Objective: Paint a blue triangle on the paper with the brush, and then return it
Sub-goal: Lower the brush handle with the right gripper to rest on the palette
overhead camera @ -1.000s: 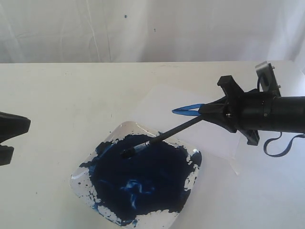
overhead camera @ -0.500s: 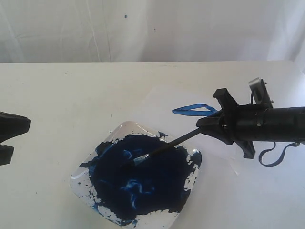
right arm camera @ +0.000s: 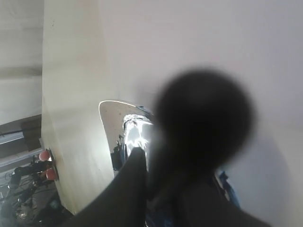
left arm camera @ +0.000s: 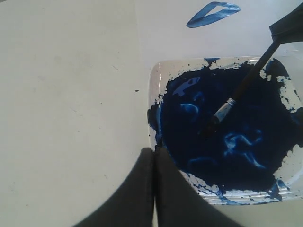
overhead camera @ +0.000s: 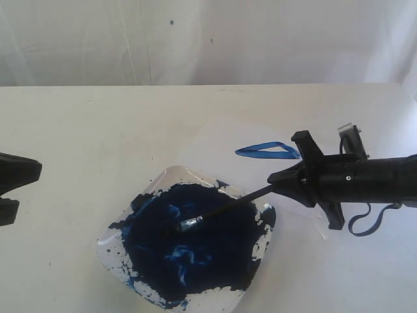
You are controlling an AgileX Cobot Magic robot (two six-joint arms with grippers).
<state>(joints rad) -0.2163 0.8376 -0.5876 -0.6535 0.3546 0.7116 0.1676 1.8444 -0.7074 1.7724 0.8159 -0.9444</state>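
Note:
My right gripper [overhead camera: 279,180] is shut on the black handle of the brush [overhead camera: 228,204]. The brush slants down to the left, and its silvery ferrule [left arm camera: 224,109] and bristles rest in the dark blue paint. The blue triangle [overhead camera: 267,150] lies on the paper [overhead camera: 215,143], just behind the right gripper. It also shows in the left wrist view as a narrow blue triangle [left arm camera: 213,13]. My left gripper [left arm camera: 154,150] is shut on nothing, held above the table, well to the left of the tray. In the right wrist view the brush handle is a dark blur that hides most of the scene.
The clear square paint tray [overhead camera: 109,242] sits at the front middle of the cream table, nearly filled with a dark blue paint blob. Its far right corner lies by the paper's edge. A white curtain backs the table.
My right gripper has dropped lower and tilted slightly. The brush tip has slid from above the paint's back edge down into the middle of the blob. The left arm stayed still.

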